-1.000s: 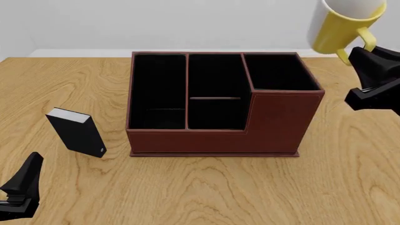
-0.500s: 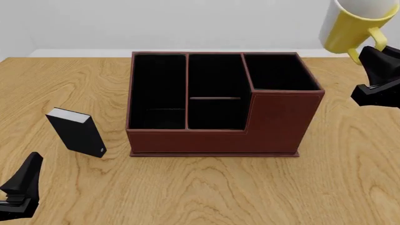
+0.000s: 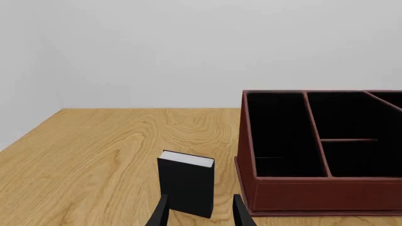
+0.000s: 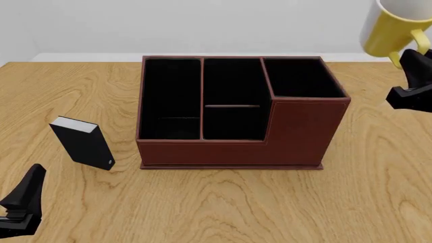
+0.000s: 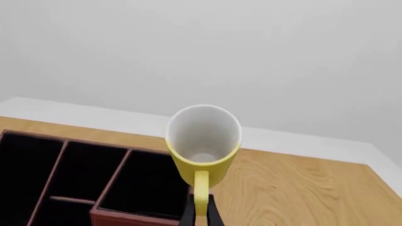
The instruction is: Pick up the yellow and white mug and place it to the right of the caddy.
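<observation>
The yellow and white mug [image 4: 393, 26] hangs tilted in the air above the table's far right, beyond the right end of the caddy [image 4: 297, 132]. My right gripper [image 4: 412, 54] is shut on its yellow loop handle. In the right wrist view the mug [image 5: 204, 141] shows its white inside, with the handle [image 5: 200, 190] pinched between the fingers of the gripper [image 5: 199, 213] and the caddy's rim [image 5: 125, 216] below it. My left gripper [image 4: 24, 201] rests low at the near left, open and holding nothing [image 3: 201, 215].
A small black book-like block [image 4: 84, 144] stands upright left of the caddy, just ahead of the left gripper [image 3: 186, 185]. The reddish-brown caddy [image 3: 314, 195] fills the table's middle. Bare wood lies to the caddy's right, and a white wall runs behind the table.
The right gripper has carried the mug rightward and slightly up, away from the caddy's tall corner. The left arm, the block and the caddy have not moved.
</observation>
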